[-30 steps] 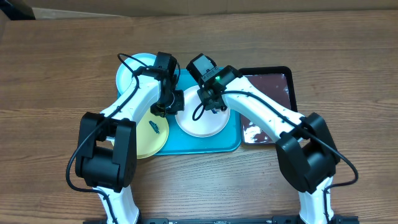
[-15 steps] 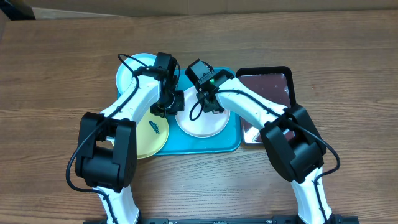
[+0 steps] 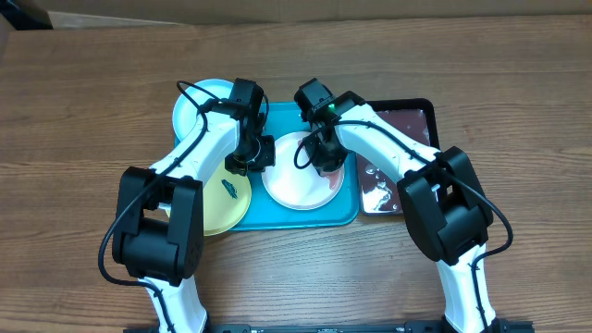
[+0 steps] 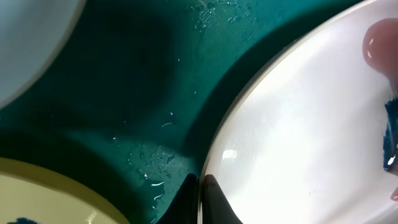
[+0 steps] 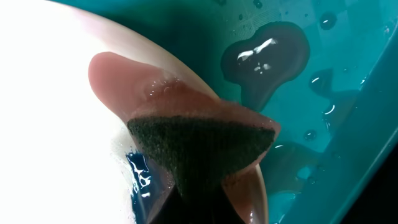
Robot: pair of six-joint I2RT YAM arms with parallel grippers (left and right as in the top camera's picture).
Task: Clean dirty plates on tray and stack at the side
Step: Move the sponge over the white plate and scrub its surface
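Left gripper (image 4: 200, 190) looks clamped on the white plate (image 3: 294, 188) rim, so we're pinning it on the tray (image 3: 305, 215). Right gripper (image 3: 326, 159) squeezes the sponge (image 5: 199, 144), pressing it on the plate's right edge where a teal smear (image 5: 138, 174) shows.

Brown wood-grain table (image 3: 518, 74), pale tan surface (image 3: 370, 6) beyond its far edge, even light

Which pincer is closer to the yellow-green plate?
The left. The left pincer sits just beside the yellow-green plate, pinching the white plate at its rim on that side. The right pincer is on the white plate's far side, pressing a sponge there.
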